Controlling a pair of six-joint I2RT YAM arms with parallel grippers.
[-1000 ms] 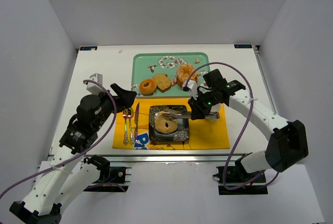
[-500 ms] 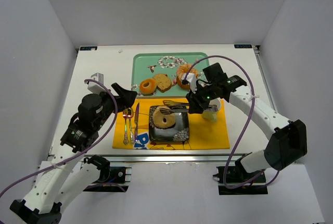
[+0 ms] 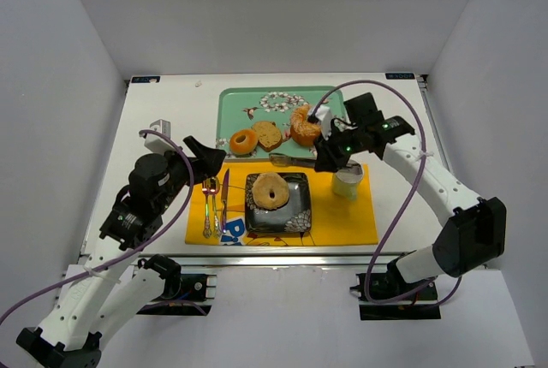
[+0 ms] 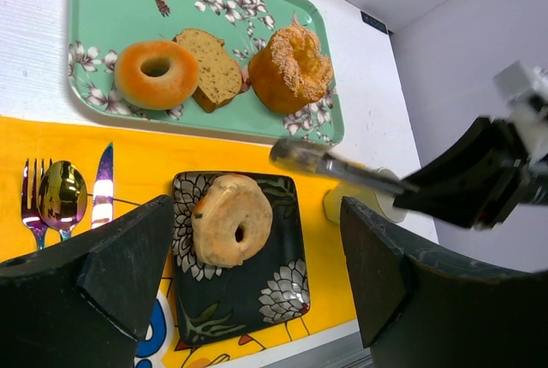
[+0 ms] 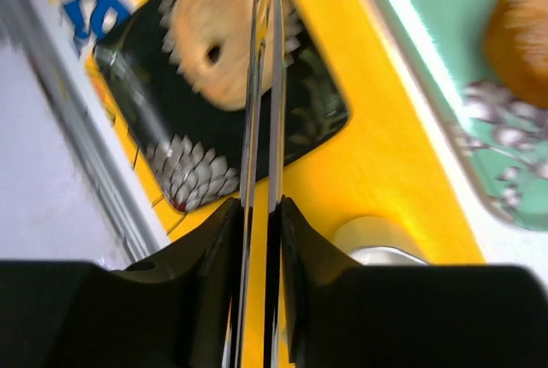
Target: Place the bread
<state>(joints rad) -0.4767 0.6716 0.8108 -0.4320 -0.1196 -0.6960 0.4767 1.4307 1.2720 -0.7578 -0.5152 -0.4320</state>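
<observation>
Right gripper (image 3: 324,156) lifted back toward tray (image 3: 229,111), pinching tongs (image 3: 291,160) pressed together — bread (image 3: 271,190) lies flat on black plate (image 3: 300,216) — left gripper (image 3: 208,155) spread, empty

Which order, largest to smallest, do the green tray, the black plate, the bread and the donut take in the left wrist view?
1. green tray
2. black plate
3. bread and donut: these look nearly alike, and the bread lies nearer the camera, so they are left unranked.
</observation>
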